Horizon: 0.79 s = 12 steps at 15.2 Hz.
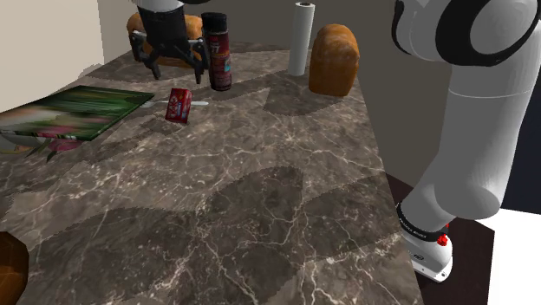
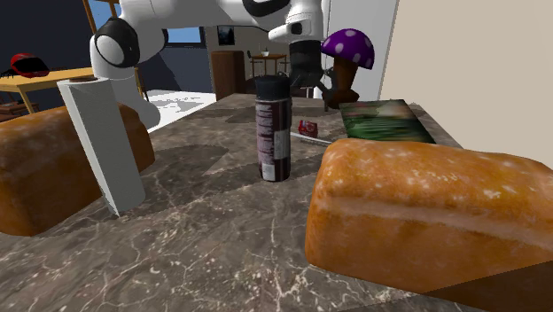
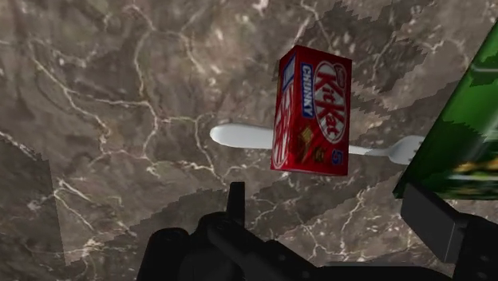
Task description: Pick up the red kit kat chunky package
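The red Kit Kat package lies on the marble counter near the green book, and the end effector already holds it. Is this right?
Not quite. The end effector holds nothing: the shoulder view shows it open, above the red Kit Kat package and apart from it. The package does lie on the marble counter near the green book.

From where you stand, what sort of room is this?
Most likely a home kitchen: a dark marbled counter carries a loaf of bread, a paper towel roll and a red chocolate bar box.
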Available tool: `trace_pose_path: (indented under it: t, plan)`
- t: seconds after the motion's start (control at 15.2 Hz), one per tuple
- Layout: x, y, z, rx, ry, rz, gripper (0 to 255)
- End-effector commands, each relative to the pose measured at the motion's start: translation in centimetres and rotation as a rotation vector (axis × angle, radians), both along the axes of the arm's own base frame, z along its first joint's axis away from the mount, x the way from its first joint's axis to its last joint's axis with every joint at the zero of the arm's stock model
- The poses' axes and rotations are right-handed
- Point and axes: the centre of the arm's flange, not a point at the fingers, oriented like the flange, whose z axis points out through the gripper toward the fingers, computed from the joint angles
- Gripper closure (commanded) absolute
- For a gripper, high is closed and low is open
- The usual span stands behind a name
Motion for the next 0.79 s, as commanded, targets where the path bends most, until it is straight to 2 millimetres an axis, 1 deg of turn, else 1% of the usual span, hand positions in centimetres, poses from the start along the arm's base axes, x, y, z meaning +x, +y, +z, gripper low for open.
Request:
trace_pose_path:
  t: [0.0, 0.26, 0.4, 0.46, 0.73]
  plan:
    - [0.2, 0.1, -0.9, -0.001, -0.002, -0.007, 0]
    - [0.2, 0.1, -3.0, -0.001, -0.002, -0.007, 0]
    - [0.2, 0.1, -3.3, -0.001, -0.002, -0.007, 0]
    - [0.1, 0.2, -3.3, -0.001, -0.002, -0.007, 255]
    - [0.2, 0.2, -3.3, -0.001, -0.002, -0.007, 255]
